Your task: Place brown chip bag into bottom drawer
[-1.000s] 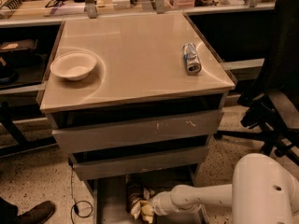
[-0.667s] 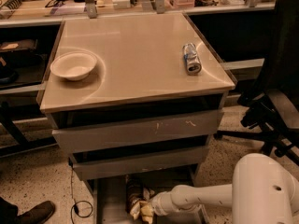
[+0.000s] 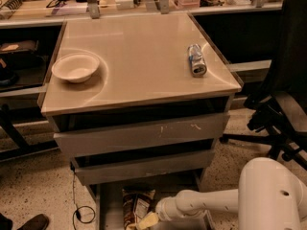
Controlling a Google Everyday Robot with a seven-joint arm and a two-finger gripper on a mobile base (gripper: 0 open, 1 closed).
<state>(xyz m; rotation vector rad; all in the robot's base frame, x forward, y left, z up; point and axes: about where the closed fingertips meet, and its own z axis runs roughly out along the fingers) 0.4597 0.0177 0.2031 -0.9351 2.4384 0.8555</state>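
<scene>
The brown chip bag [image 3: 135,204] is seen lying in the bottom drawer [image 3: 108,206]. The hand [image 3: 145,221] is positioned at its 5 o'clock corner; its grip is open.

Gripper [image 3: 147,220] in bottom drawer [image 3: 109,208]; drawer above [image 3: 144,167] overhangs, clearance seemingly tight.

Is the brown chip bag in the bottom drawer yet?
Inside: the brown chip bag is down in the bottom drawer, between its rails. The tool is at the bag's near end; the bag is released.
</scene>
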